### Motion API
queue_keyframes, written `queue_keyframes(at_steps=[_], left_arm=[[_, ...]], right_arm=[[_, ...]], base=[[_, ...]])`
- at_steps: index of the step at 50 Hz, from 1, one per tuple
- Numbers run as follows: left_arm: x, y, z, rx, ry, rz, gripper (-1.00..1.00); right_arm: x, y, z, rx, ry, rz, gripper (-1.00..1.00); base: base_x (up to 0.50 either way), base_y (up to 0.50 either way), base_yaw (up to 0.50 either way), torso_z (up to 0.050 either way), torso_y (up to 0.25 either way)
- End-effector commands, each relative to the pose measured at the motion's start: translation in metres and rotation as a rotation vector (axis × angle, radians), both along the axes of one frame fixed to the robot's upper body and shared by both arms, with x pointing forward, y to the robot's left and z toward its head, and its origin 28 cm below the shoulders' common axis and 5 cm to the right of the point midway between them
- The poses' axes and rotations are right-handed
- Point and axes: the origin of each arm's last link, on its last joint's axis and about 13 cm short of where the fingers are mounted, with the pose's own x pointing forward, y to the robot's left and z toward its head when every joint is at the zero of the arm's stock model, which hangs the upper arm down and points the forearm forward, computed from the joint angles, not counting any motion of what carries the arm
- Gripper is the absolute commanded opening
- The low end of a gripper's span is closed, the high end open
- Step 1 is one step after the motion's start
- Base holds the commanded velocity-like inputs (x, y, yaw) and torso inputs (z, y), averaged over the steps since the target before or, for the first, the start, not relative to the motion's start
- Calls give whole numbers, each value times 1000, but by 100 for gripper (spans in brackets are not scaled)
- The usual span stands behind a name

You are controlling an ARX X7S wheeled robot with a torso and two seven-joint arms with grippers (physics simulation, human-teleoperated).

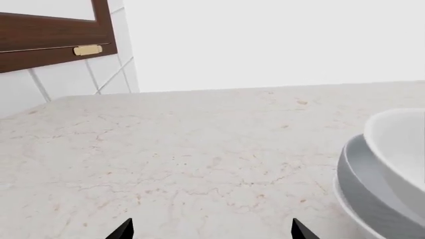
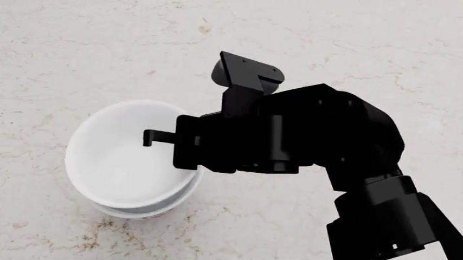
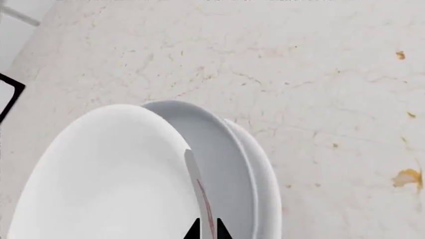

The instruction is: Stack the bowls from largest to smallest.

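- Black, the right pincer [image 3: 206, 230] is closed on the rim of the top white bowl [image 2: 119, 160]; in the right wrist view its two tips stand very close together with the thin rim edge between them.
- In the head view one finger [image 2: 155, 136] of this pincer reaches over the bowl's right side, and the dark right arm [image 2: 318, 141] comes in from the near right.
- A faint red mark shows on the rim just by the tips in the right wrist view.
- The top white bowl sits inside the pale grey bowl [image 3: 222, 164], and this one sits inside a third white bowl [image 3: 265, 184]; the three are nested in one pile.
- The pile stands on the beige marble tabletop [image 2: 347, 43], at the left of the head view.
- The left pincer [image 1: 211, 230] shows only two black tips in its own wrist view; they are wide apart, so it is open and holds nothing, and the pile is near it at the side.
- Far behind are a white tiled wall [image 1: 73, 79] and a brown wooden cabinet [image 1: 47, 35] with a small brass handle [image 1: 87, 50].
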Motion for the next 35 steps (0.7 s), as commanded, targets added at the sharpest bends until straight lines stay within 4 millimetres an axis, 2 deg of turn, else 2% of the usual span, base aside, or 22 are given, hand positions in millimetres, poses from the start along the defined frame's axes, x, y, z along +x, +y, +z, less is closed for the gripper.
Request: queue_keyframes(at_steps=[1, 4, 5, 13, 23, 27, 35], left_arm=[[1, -1, 1, -1, 0, -2, 100], [1, -1, 0, -2, -1, -2, 100], [1, -1, 0, -1, -1, -2, 100], [7, -6, 0, -1, -2, -6, 100], [5, -4, 0, -1, -1, -9, 100], [10, -8, -1, 0, 4, -11, 100], [3, -3, 12, 13, -21, -6, 100]], right_arm=[[-2, 2, 3, 16, -8, 9, -100], [-1, 1, 9, 14, -19, 3, -100], [-2, 0, 11, 13, -24, 3, 100], [-6, -2, 13, 14, -29, 7, 100], [-12, -6, 23, 25, -68, 0, 100], [-20, -12, 33, 27, -132, -15, 100], [-46, -34, 46, 46, -354, -135, 100]], base=[[0, 0, 0, 0, 0], [0, 0, 0, 0, 0], [0, 0, 0, 0, 0], [0, 0, 0, 0, 0], [0, 0, 0, 0, 0], [0, 0, 0, 0, 0], [0, 0, 0, 0, 0]])
